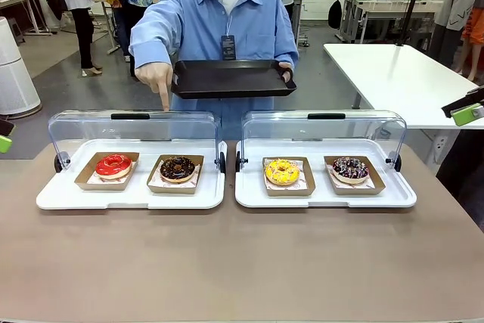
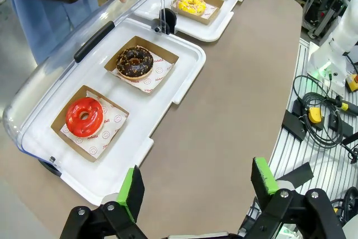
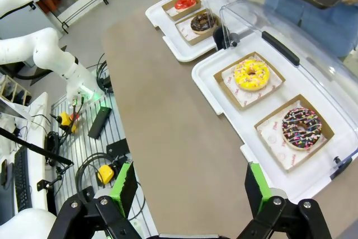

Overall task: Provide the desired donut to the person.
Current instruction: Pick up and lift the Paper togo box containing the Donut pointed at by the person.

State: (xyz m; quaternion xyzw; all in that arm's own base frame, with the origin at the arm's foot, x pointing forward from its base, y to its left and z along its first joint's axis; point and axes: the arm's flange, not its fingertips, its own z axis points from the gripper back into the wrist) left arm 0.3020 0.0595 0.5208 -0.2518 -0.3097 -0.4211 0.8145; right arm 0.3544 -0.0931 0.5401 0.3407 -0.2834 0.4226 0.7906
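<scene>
Front view: the chocolate donut [image 1: 177,168], left of centre, is being pointed out.
The finger [image 1: 164,100] of the person [image 1: 249,28] is being aimed straight down above it; left gripper [image 2: 198,182] and right gripper [image 3: 189,182] are being held wide.

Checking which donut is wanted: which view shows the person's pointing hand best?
Front view: the pointing hand is whole, finger down at the lid behind the chocolate donut. Left wrist view crops it at the top edge; right wrist view catches a sliver.
</scene>
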